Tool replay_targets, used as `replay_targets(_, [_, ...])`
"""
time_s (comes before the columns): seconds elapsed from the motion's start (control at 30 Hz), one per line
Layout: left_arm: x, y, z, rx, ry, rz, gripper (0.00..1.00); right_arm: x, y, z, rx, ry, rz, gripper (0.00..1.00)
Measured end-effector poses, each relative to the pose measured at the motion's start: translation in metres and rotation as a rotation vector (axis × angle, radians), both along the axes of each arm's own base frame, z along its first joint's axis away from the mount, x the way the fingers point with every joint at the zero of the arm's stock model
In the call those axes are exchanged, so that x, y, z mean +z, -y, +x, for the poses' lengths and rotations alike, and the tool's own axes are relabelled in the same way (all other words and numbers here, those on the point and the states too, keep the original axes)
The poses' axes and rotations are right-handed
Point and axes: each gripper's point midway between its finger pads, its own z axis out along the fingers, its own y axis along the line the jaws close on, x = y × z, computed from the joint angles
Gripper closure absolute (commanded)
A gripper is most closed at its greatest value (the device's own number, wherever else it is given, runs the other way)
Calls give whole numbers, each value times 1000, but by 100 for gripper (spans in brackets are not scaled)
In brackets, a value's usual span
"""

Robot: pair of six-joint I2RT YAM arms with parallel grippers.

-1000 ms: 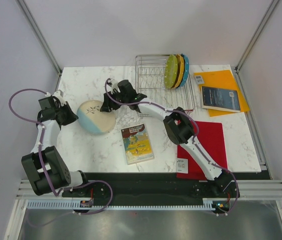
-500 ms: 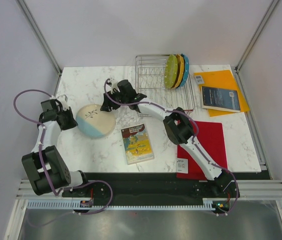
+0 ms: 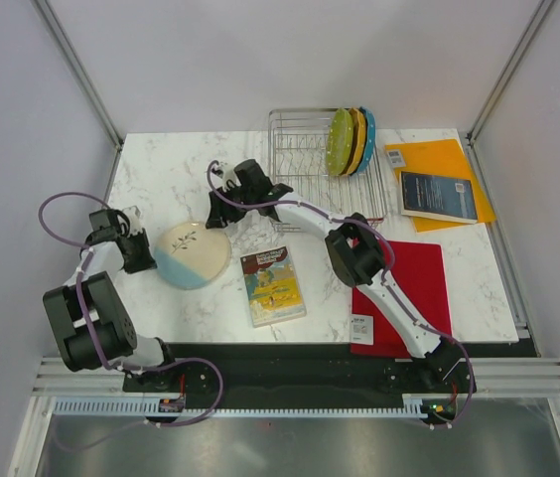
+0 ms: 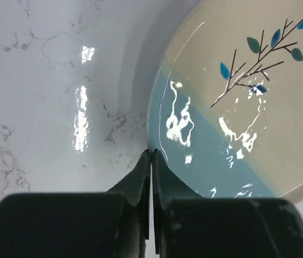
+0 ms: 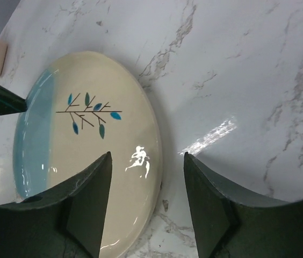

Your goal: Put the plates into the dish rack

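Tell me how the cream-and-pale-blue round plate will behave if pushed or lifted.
Likely slippery: the cream-and-pale-blue round plate shows glossy glare. Probably rigid and breakable, looking like glazed ceramic. Lying flat, it should slide, not roll.

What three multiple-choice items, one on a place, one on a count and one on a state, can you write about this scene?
1. In the top view, where does the cream-and-blue plate lie from the picture book?
A) to its left
B) to its right
C) on top of it

2. How many plates stand in the dish rack?
A) one
B) five
C) three

3. How is the left end effector?
A) wide open
B) shut
C) out of view

Answers:
1 A: the plate rests on the marble table, left of the book.
2 C: a green plate, an orange-yellow plate and a teal plate stand at the rack's right end.
3 B: its fingers meet at the plate's rim.
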Motion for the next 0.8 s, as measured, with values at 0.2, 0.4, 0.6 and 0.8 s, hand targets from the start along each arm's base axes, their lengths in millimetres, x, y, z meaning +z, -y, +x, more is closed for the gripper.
replay_targets(0.2, [-11,-3,5,2,-33,-10,98,-8,-6,-24,97,-51,-10,41])
replay_targets(0.4, [-12,-13,16,18,-34,6,98,-10,-3,-34,124,-95,-23,57])
replay_targets(0.6, [-12,-26,25,43,-27,53,98,-4,-9,-40,91,-219,40,59])
replay_targets(0.8, [-13,-33,27,60,-29,83,98,29,-24,-35,78,-298,208,76])
